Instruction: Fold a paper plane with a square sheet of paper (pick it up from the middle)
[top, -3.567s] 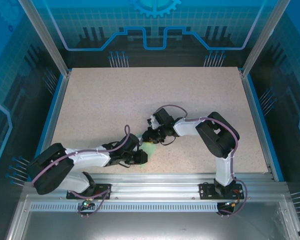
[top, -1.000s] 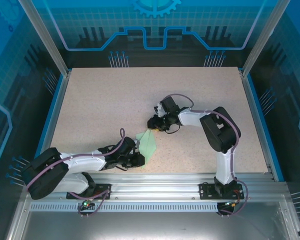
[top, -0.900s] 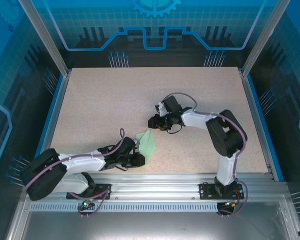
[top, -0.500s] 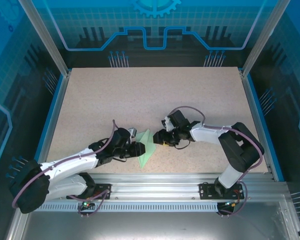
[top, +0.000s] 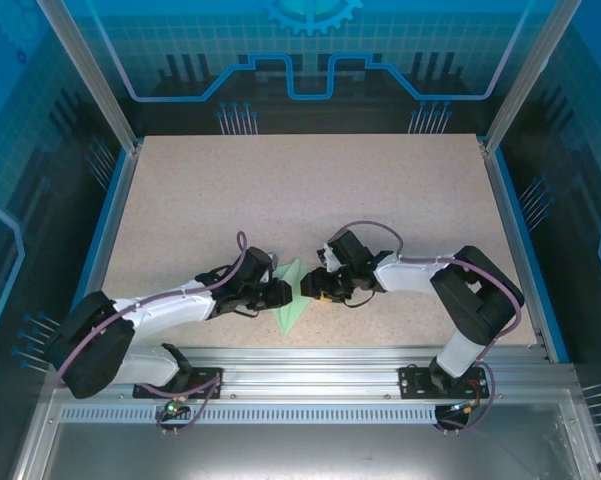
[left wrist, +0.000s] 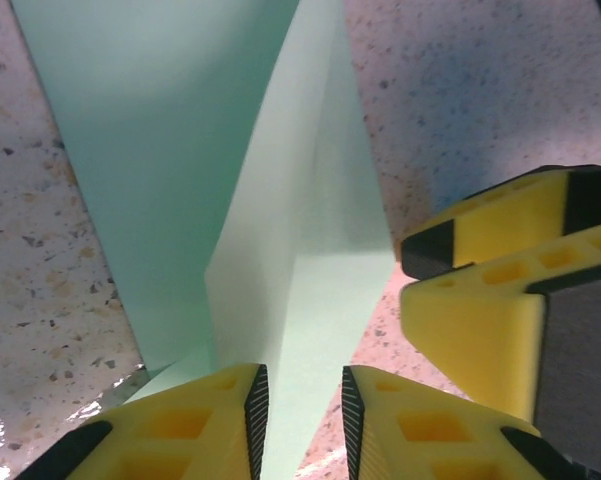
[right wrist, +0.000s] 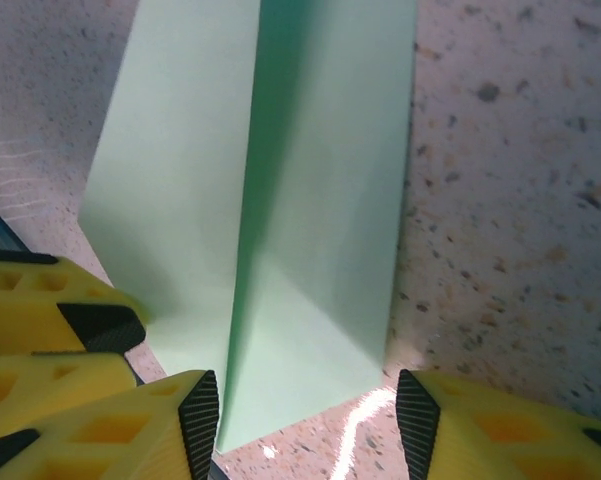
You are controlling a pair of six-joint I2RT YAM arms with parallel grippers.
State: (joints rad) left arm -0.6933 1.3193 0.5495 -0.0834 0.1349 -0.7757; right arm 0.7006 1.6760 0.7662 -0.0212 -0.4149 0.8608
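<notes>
Speckled table (top: 230, 190), middle of near edge: folded mint paper (top: 292, 310). Left gripper (left wrist: 302, 420) narrowly open astride its raised fold; right gripper (right wrist: 308, 400) half open, straddling its end, neither clamped.

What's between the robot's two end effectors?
The folded mint-green paper lies between the left end effector and the right end effector in the top view.

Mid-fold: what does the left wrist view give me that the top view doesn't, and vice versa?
Left wrist: the paper, its creases and layered flaps up close, with the left tool slightly open over its near end. Top: the paper's pointed ends, and both arms reaching in from opposite sides. Shared: the green paper, the left tool, the right tool and the speckled table.
</notes>
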